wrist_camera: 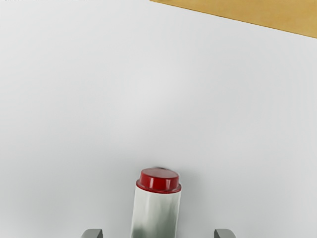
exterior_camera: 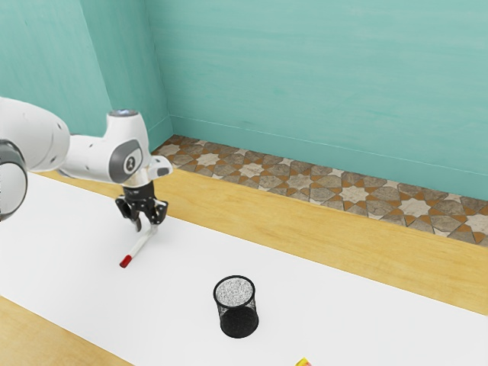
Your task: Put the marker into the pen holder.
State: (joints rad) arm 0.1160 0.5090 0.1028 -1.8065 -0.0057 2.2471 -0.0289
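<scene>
And here's your gripper [exterior_camera: 146, 226], down low over the white surface, fingers spread apart, the marker [exterior_camera: 140, 248] in the gap with daylight on either side: you're open, gripping nothing. The marker lies on the white, one end by your fingertips, its red tip pointing out toward the exterior view's lower left. In the wrist view you've got a red end and a pale barrel between those two fingertips.

Over to the pen holder [exterior_camera: 239, 323]: black mesh, round, upright, well apart from you and the marker, toward the exterior view's right and closer to that camera. You're looking into its mouth, dark rim all round, speckled grey inside. Beyond it, at the exterior view's lower edge, up pops a yellow-and-red object [exterior_camera: 303, 363], cut off by the frame, too little of it to name. It's near the holder, on the side away from the marker, so it sits outside the stretch between marker and holder.

Underneath, a broad white sheet [exterior_camera: 69, 248] runs over a honey-coloured wooden table [exterior_camera: 320, 229], grain showing along both edges. Past that, brown and grey patterned floor tiles [exterior_camera: 297, 181], star shapes among them, and a teal wall [exterior_camera: 320, 76] with its baseboard [exterior_camera: 343, 152].
</scene>
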